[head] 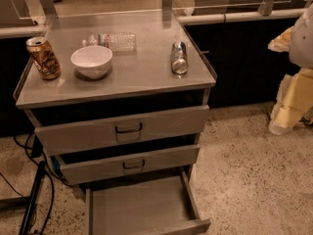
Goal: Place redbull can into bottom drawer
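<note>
Silver-blue redbull can, gold-brown can, grey bottom drawer, cream tool far right

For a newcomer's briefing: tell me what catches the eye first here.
The bottom drawer stands pulled wide open under two upper drawers. On the cabinet top, the redbull can lies at the right, apart from the white bowl. The gripper hangs at the right edge, beside the cabinet.

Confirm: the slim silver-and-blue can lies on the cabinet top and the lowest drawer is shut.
Not shut: the camera view shows the lowest grey steel drawer pulled open. The slim silver-and-blue can does lie on the cabinet top; the gripper is far right.
</note>
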Controlling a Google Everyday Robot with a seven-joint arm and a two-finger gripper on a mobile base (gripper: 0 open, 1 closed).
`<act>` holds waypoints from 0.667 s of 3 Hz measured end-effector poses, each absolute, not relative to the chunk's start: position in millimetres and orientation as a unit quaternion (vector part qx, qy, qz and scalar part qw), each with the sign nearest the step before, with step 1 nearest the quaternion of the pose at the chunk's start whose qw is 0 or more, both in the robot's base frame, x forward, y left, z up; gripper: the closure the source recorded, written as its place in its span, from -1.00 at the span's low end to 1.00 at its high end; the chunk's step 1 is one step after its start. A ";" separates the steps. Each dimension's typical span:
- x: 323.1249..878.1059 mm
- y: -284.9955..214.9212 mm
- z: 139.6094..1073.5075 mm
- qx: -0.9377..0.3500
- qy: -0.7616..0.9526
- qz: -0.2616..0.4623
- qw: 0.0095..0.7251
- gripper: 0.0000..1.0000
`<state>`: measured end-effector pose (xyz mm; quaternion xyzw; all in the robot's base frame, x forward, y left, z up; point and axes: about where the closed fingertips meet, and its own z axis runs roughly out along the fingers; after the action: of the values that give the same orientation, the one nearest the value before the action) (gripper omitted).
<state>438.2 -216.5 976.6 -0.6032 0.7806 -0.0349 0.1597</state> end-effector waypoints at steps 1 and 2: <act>438.2 -216.5 976.6 -0.603 0.781 -0.035 0.160 -1.00; 452.5 -210.9 972.2 -0.586 0.796 -0.029 0.146 -1.00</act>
<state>452.5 -210.9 972.2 -0.5860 0.7964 -0.0289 0.1462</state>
